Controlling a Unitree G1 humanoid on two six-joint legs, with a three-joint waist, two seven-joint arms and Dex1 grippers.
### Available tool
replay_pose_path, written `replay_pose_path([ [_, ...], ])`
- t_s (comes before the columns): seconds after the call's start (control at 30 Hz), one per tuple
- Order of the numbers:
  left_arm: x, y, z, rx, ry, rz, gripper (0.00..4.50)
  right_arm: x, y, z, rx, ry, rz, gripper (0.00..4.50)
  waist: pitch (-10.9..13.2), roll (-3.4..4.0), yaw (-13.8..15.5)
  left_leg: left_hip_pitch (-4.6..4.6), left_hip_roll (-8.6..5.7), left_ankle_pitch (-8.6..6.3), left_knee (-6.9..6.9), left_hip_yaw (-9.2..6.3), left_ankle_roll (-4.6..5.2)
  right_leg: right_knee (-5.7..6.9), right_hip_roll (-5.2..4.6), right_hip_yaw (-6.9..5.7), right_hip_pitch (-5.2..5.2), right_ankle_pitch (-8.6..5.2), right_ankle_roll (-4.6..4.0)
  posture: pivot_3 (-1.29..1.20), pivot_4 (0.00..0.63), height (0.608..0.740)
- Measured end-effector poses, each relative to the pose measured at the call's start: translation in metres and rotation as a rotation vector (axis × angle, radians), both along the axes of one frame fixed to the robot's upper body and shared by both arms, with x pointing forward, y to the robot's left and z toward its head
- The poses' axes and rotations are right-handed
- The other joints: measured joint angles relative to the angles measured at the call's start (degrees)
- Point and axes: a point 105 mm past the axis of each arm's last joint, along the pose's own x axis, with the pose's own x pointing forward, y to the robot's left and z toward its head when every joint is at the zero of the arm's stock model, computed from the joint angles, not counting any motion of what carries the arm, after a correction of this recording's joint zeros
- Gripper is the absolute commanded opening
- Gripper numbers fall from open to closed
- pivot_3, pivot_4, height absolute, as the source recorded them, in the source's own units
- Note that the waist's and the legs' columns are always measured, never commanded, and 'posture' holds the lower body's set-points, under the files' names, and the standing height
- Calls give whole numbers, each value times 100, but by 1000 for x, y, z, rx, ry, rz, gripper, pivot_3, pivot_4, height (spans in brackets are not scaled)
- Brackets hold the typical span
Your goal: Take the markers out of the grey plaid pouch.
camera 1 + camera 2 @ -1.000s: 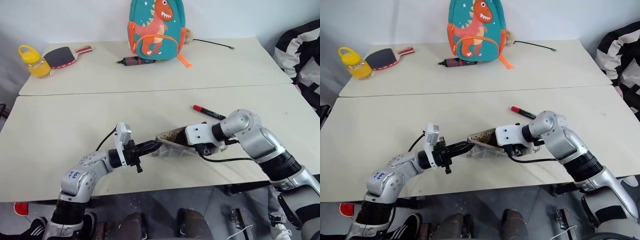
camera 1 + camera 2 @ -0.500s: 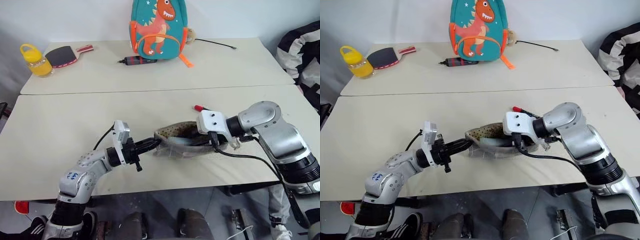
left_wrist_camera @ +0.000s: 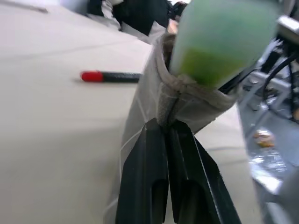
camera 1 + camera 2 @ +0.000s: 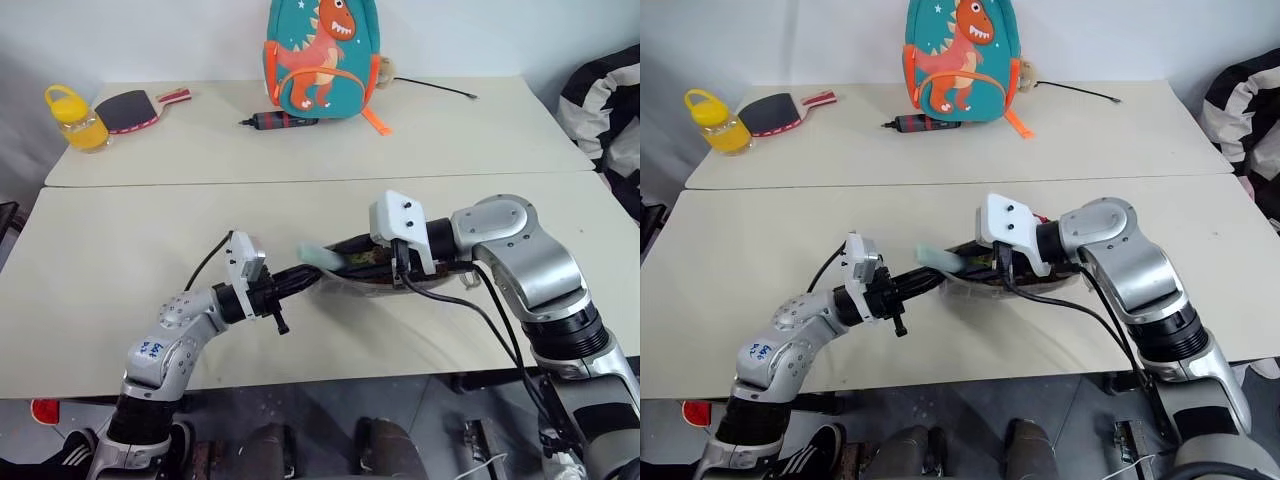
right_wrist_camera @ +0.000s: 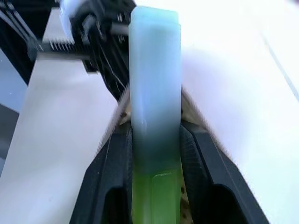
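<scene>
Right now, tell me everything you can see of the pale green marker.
The pale green marker is a slim, smooth, plastic-looking stick, pale mint at its blunt free end and brighter green toward the grip. The right gripper clamps it between both black fingers, roughly level, above the open mouth of the grey plaid pouch, whose end the shut left gripper pinches.

red-capped marker (image 3: pixel 110 76) mostly behind right arm in head views

— On the far tabletop (image 4: pixel 450 130)?
— Dinosaur backpack (image 4: pixel 322 55) upright at the back edge, dark pen-like tool (image 4: pixel 278 121) just in front, black cable (image 4: pixel 435 87) beside. Yellow jar (image 4: pixel 72 119) and paddle (image 4: pixel 128 110) at the left corner.
— On the near tabletop (image 4: pixel 120 250)?
— Red-capped marker (image 3: pixel 110 76).
</scene>
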Motion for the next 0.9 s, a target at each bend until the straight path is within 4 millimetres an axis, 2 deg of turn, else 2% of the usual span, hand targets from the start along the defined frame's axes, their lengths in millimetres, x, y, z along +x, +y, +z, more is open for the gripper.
replay_pose_path([
  [0.07, 8, 13, 6, 32, -50, 47, 0, -1, 4, 22, 79, -19, 16, 1039, 0, 0, -18, -3, 1, 1, 1, 1, 0, 3, 0, 0, -6, 0, 0, 0, 150, 740],
  [0.17, 17, 36, 21, 76, -122, 114, 0, -1, -3, 59, 185, -87, 9, 1039, 0, 0, -43, -2, 3, 0, -5, -3, -1, 8, 0, -6, -6, 0, 0, 0, 150, 740],
  [0.2, 18, 41, 23, 86, -136, 128, 0, -1, -4, 62, 195, -95, 5, 1039, 0, 0, -43, 0, 2, 0, -9, -4, -1, 7, 0, -7, -6, 0, 0, 0, 150, 740],
  [0.37, 40, 93, 32, 206, -242, 342, 0, 12, -22, 72, 296, -48, -80, 1039, 0, 0, -44, -1, 0, -2, -13, 0, -1, 5, 0, -10, -8, 0, 1, 0, 150, 740],
  [0.47, 55, 128, 41, 313, -361, 534, 0, 21, -28, 78, 336, -70, -133, 1039, 0, 0, -47, -2, 0, -2, -13, 1, -1, 7, 0, -13, -9, 1, 1, 0, 150, 740],
  [0.53, 57, 144, 49, 392, -454, 616, 0, 33, -43, 57, 181, -149, -219, 1039, -3, -5, -31, -1, -5, -6, -17, 0, 2, 4, -2, -14, -7, 3, 5, 0, 150, 740],
  [0.6, 59, 154, 53, 434, -512, 684, 0, 49, -66, 12, -10, -159, -311, 1039, -7, -13, -13, 1, -8, -15, -17, 1, 8, 2, -9, -17, -4, 5, 10, 0, 150, 740],
  [0.67, 58, 154, 50, 474, -568, 711, 0, 56, -80, -39, -71, -72, -356, 1039, -7, -13, -32, -3, -9, -16, -19, 10, 9, -8, -12, -24, -6, 9, 18, 0, 150, 740],
  [0.73, 56, 146, 40, 491, -583, 697, 0, 58, -81, -70, -88, -29, -361, 1039, -3, -5, -47, -3, -9, -16, -20, 12, 9, -7, -12, -28, -7, 10, 18, 0, 150, 740],
  [0.77, 56, 140, 33, 487, -572, 683, 0, 58, -83, -78, -107, -36, -361, 1039, 2, 4, -55, -2, -8, -16, -19, 14, 9, -4, -12, -27, -7, 10, 18, 0, 150, 740],
  [0.83, 51, 126, 10, 479, -522, 644, 0, 60, -87, -79, -151, -102, -356, 1039, 3, 8, -64, 5, -3, -15, -15, 14, 7, 2, -10, -29, -3, 9, 18, 0, 150, 740],
  [0.9, 42, 112, -4, 452, -496, 603, 0, 63, -95, -81, -186, -127, -373, 1039, 3, 6, -60, 7, 3, -14, -7, 14, 7, -1, -7, -27, 3, 9, 18, 0, 150, 740],
])
